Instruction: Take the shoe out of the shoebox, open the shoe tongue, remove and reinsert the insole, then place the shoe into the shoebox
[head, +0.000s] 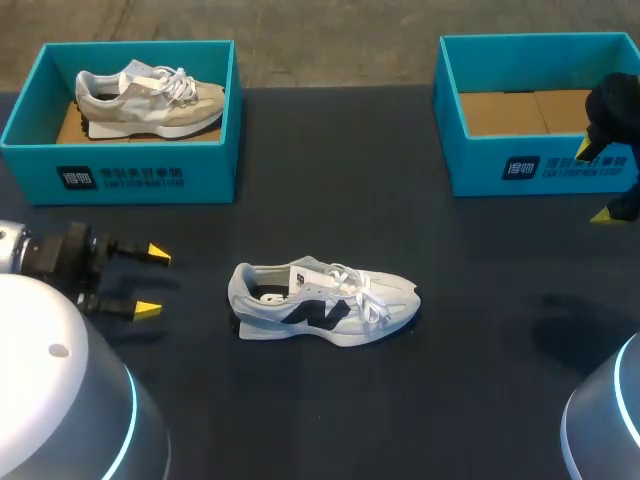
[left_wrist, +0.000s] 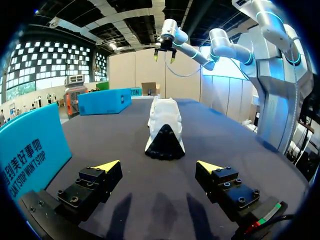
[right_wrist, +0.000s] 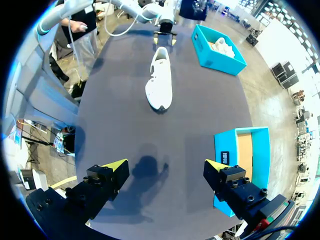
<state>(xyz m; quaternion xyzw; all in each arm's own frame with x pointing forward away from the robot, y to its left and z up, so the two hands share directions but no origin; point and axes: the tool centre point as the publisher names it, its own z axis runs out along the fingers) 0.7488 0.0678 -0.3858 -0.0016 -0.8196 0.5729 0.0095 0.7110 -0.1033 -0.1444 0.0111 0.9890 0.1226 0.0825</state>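
Observation:
A white and grey shoe (head: 325, 303) with a dark side logo lies on its sole in the middle of the dark table, toe pointing right, laces tied. My left gripper (head: 150, 280) stands open to the left of its heel, nothing between its fingers. From the left wrist the shoe (left_wrist: 162, 125) is straight ahead, heel towards my left gripper (left_wrist: 159, 166). An empty teal shoebox (head: 540, 170) sits at the back right. In front of that box's right end my right gripper (head: 594, 182) hangs open, high above the table. Below my right gripper (right_wrist: 166, 164) the table is bare, and the shoe (right_wrist: 160, 80) lies far ahead.
A second teal shoebox (head: 120, 178) at the back left holds a beige shoe (head: 150, 100). Its wall (left_wrist: 30, 150) stands close beside my left gripper. The empty box (right_wrist: 225, 142) lies beyond my right gripper's finger side.

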